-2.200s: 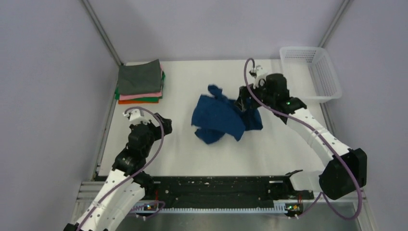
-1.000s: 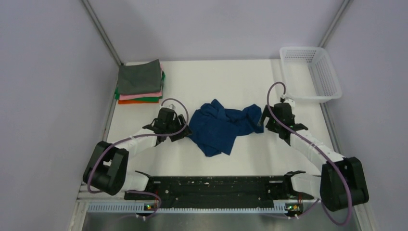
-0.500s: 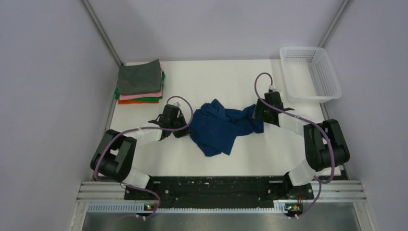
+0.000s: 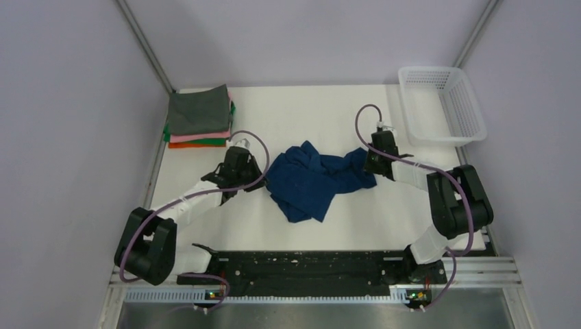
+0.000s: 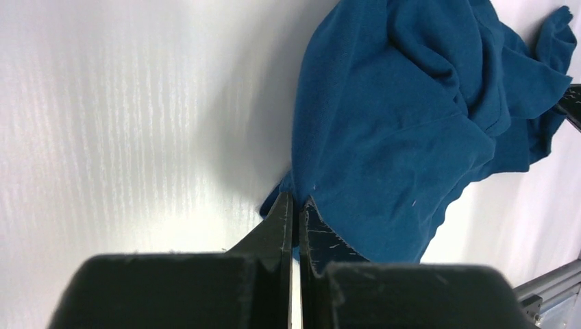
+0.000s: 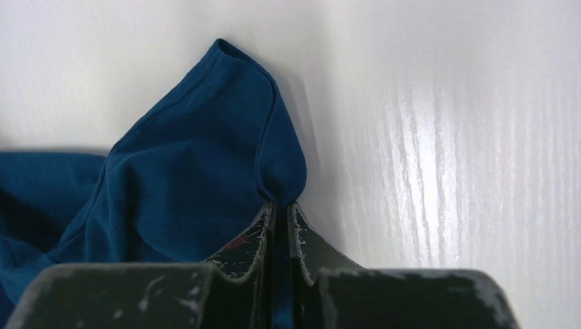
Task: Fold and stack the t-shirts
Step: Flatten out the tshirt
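Note:
A crumpled navy blue t-shirt (image 4: 312, 179) lies mid-table. My left gripper (image 4: 259, 179) sits low at its left edge, shut on a pinch of the cloth; the left wrist view shows the navy t-shirt (image 5: 397, 137) caught between the closed tips of the left gripper (image 5: 296, 203). At the shirt's right end my right gripper (image 4: 366, 163) is shut on a fold. In the right wrist view the navy t-shirt (image 6: 199, 164) bunches into the right gripper (image 6: 279, 205). Folded t-shirts (image 4: 200, 116), grey on top of pink, green and orange, are stacked at the back left.
A white mesh basket (image 4: 444, 103) stands at the back right corner. Purple walls with metal posts close in the table (image 4: 301, 110) on three sides. The black rail with both arm bases runs along the near edge.
Both grippers have shut on the navy t-shirt, the left first, then the right. The right gripper edged a little left onto the cloth; the left arm shifted slightly back.

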### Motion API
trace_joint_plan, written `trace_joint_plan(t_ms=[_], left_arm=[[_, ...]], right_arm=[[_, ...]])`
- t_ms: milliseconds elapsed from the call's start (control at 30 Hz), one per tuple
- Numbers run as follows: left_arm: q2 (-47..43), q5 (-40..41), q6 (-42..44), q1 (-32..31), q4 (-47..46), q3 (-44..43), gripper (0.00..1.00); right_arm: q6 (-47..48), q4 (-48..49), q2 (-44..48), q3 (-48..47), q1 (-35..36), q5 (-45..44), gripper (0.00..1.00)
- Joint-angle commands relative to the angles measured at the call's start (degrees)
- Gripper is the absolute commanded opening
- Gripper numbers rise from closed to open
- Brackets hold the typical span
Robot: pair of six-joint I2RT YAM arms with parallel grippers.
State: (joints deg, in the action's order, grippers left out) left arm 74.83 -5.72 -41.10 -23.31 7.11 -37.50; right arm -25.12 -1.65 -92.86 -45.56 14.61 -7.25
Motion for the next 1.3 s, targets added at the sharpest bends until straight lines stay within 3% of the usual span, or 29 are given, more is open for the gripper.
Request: trace_joint_plan(t_ms=[0,333,600,900,1267], left_arm=[[-3.4,2.7,1.2,-0.2,1.3,-0.5,0.0],[-16.3,8.7,5.0,-0.4,9.1,-6.4,0.0],[-30.9,4.6,11.0,-0.8,13.5,-17.8,0.0],[-40.1,-1.8,13.8,-0.8,12.7,-36.6,0.0],[-39.9,-7.5,15.9,-0.7,12.7,-50.3,0.0]], right_arm=[[0.4,-1.8,0.3,-1.5,2.9,-5.8,0.0],[4.3,-0.8,24.3,0.8,5.6,-16.8,0.0],[8.3,-2.8,45.7,-3.8,5.9,-12.1,0.0],[14.1,-8.9,54.2,-25.8,5.9,-3.3,0.0],[16.6,-7.8,60.9,-32.4,5.9,4.6,0.0]])
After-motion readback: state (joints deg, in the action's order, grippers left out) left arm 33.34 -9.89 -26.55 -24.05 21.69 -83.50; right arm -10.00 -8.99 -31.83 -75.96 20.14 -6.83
